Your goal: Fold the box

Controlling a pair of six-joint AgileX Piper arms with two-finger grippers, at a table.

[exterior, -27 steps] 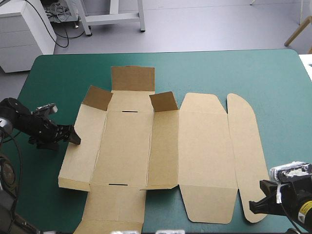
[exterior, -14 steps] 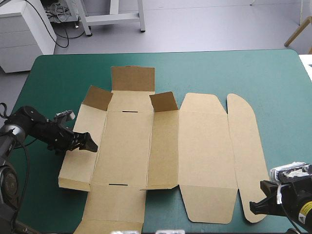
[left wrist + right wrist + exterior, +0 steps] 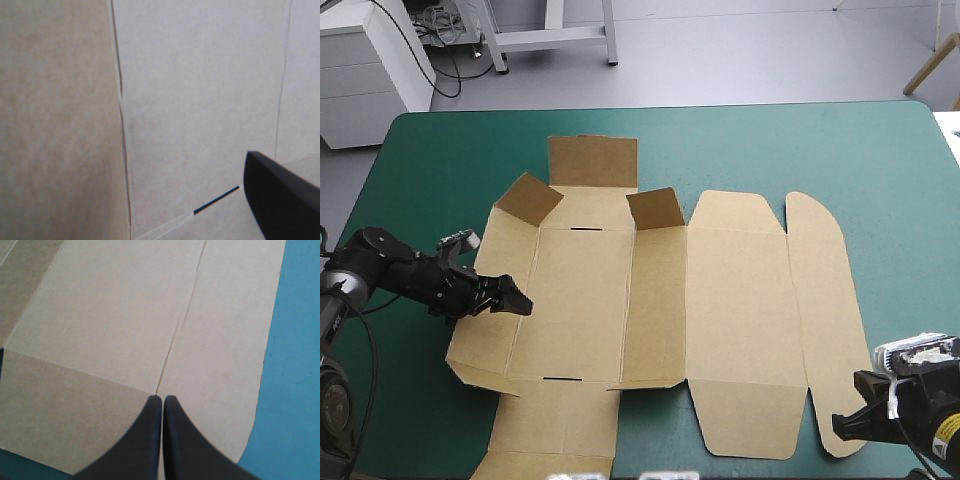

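Brown board over most of the teal-green table (image 3: 430, 150): the box (image 3: 720, 300), a cut sheet opened out nearly flat at the middle.

Nearest, by the table's near right corner, the right gripper (image 3: 842, 424). Black fingers (image 3: 150, 440) pressed together into one point, with no board between them. Poised at the near end of the box's rounded flap (image 3: 820, 320), the rightmost part of the sheet. In the right wrist view, tip right at the crease between that flap and the broad panel (image 3: 745, 320) beside it; touching or just above, cannot tell.

Also near, on the sheet's left part, a long end flap (image 3: 555, 425) running toward the table's near edge.

Farther in, on the left, the left gripper (image 3: 512, 298), reaching in across the box's side panel (image 3: 485, 330), tip about at the crease into the floor panel (image 3: 580, 300). Fingers apart: in the left wrist view only one black finger (image 3: 285, 200), set well off to one side, over the floor panel and close to a narrow dark slot (image 3: 216, 200); the other out of sight. Side panel seemingly tilted up a little off the cover.

Beyond, at the far end, two small corner flaps (image 3: 528, 198) standing up, one at each far corner of the floor panel. Between them and farther still, a square flap (image 3: 592, 160) toward the table's far edge.
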